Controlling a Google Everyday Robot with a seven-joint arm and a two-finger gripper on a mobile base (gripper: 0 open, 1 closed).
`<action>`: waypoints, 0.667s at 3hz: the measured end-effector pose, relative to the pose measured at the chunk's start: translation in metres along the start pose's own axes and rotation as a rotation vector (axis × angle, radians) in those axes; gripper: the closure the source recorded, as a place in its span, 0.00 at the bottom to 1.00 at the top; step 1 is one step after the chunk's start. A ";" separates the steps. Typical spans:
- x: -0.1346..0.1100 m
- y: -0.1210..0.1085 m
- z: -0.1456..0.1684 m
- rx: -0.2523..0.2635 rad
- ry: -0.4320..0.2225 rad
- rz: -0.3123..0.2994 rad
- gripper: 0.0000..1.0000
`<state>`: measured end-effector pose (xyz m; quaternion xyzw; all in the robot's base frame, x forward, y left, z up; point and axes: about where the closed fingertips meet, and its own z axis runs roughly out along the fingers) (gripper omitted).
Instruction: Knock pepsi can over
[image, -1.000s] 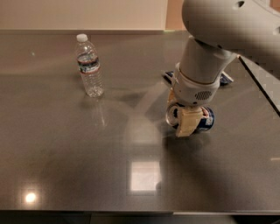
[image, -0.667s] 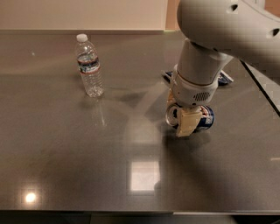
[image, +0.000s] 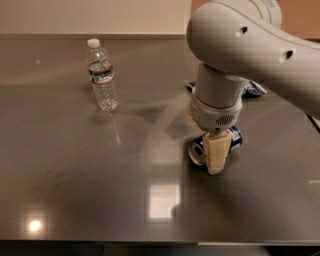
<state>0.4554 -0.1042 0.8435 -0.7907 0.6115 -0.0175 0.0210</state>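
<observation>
The pepsi can (image: 233, 139) lies on its side on the dark table (image: 75, 165), right of centre. It is dark blue, and its silver end (image: 196, 152) faces left. My gripper (image: 216, 159) hangs straight down from the big white arm (image: 235, 45) and sits right over the can's middle. A cream part of the gripper covers the can's front. The can's far side is hidden behind the gripper.
A clear plastic water bottle (image: 102, 75) stands upright at the back left. A flat blue snack bag (image: 254, 90) lies behind the arm, mostly hidden. The table's front edge (image: 150, 242) runs along the bottom, and a wall runs along the back.
The arm's upper part has swung to the left. The gripper and the lying can have shifted a little toward the front edge. The bottle has not moved.
</observation>
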 end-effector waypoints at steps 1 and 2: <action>0.008 -0.001 0.009 -0.021 0.020 0.006 0.00; 0.008 -0.001 0.009 -0.021 0.020 0.006 0.00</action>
